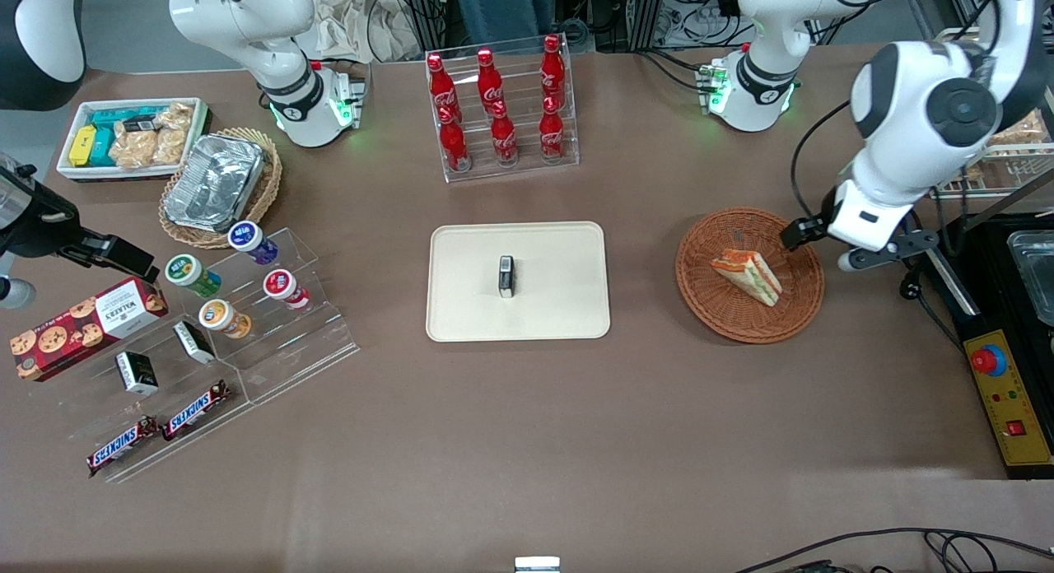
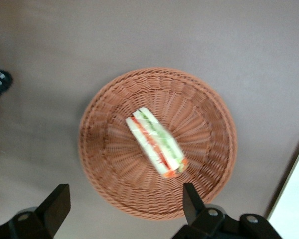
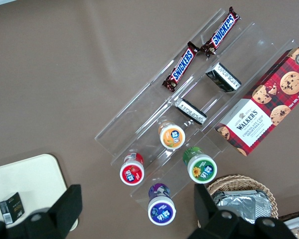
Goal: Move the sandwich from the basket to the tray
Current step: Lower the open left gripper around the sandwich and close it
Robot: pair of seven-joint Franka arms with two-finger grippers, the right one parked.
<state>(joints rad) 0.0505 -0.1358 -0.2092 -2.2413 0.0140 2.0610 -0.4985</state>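
The sandwich [image 1: 748, 277], a pale wedge with green, red and orange layers, lies on its side in the round reddish-brown basket [image 1: 706, 308]. The cream tray [image 1: 469, 309] sits at the table's middle, beside the basket toward the parked arm's end, with a small black box [image 1: 506, 276] on it. My left gripper [image 1: 819, 242] hangs above the basket's rim on the working arm's side. In the left wrist view the gripper [image 2: 124, 204] is open, its fingers [image 2: 192, 200] spread wide over the basket [image 2: 109, 164], with the sandwich [image 2: 155, 142] apart from them. A tray corner [image 2: 296, 199] shows.
A clear rack of red bottles [image 1: 501, 112] stands farther from the front camera than the tray. A control box with a red button [image 1: 1000, 392] and black equipment [image 1: 1021, 252] lie at the working arm's end. An acrylic stand of snacks [image 1: 247, 309] sits toward the parked arm's end.
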